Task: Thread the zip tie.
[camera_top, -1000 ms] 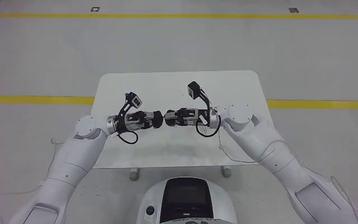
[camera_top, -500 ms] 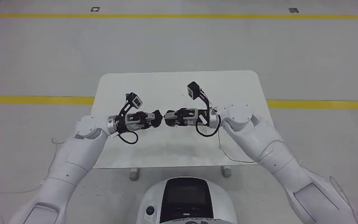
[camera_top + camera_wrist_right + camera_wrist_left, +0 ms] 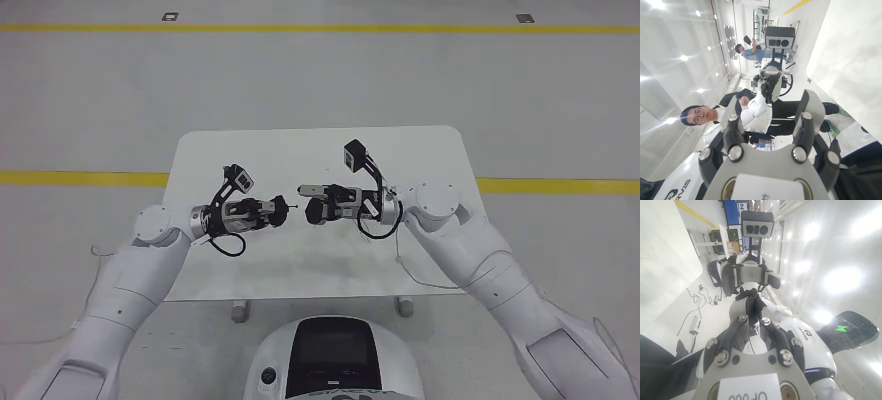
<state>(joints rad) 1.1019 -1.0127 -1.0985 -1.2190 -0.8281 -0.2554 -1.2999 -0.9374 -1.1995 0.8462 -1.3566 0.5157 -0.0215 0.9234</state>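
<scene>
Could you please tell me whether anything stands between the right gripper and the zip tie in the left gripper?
Nothing visible does. The open right gripper faces the zip tie, pinched in the left gripper, across a bare gap of air above the table.

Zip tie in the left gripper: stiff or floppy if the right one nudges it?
Probably bendy: the zip tie past the left gripper looks thin, though straight. Likely light, since a fingertip pinch holds it in the air. The free end would probably deflect when the open right gripper pushes it.
</scene>
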